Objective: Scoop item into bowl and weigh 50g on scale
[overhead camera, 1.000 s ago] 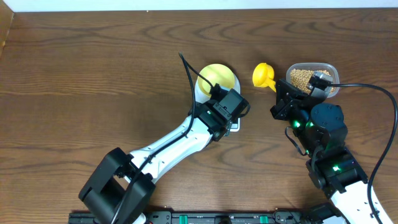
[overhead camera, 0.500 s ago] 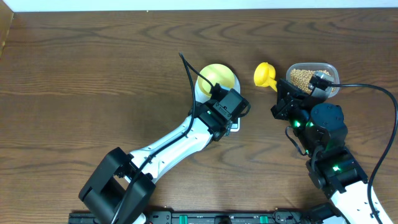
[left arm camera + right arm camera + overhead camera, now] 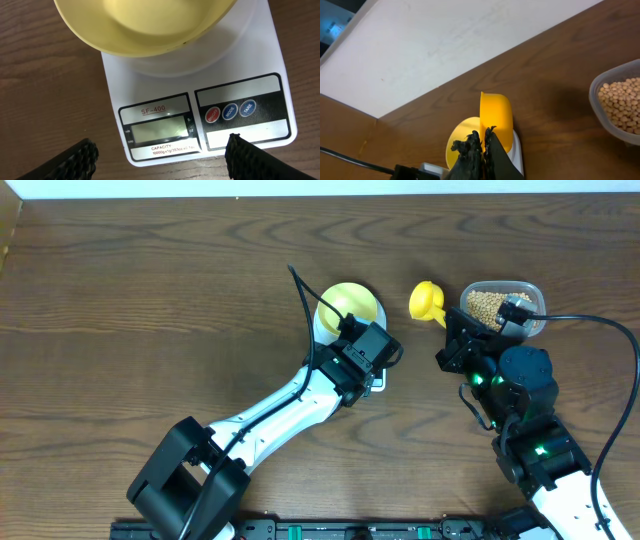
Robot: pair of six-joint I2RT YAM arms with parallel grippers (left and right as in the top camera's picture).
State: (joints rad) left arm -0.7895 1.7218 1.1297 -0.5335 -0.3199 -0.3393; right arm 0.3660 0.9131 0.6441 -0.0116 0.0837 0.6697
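The pale yellow-green bowl [image 3: 350, 304] stands on the white scale [image 3: 240, 65], and its inside looks bare in the left wrist view [image 3: 145, 22]. The scale's LCD [image 3: 159, 131] looks blank. My left gripper [image 3: 362, 352] hovers over the scale's display edge, open and empty [image 3: 160, 161]. My right gripper [image 3: 447, 321] is shut on the handle of a bright yellow scoop [image 3: 427, 300], held between the bowl and the tub; the wrist view shows the fingers closed on it [image 3: 484, 141]. The tan beans [image 3: 490, 304] lie in a clear tub [image 3: 536, 292], also seen in the right wrist view [image 3: 620, 102].
The dark wooden table [image 3: 150, 300] stretches to the left. A pale wall or board runs along its far edge [image 3: 445, 45]. A black cable [image 3: 600, 325] loops by the right arm.
The yellow scoop has shifted very slightly to the right. The left arm, bowl and scale have not moved.
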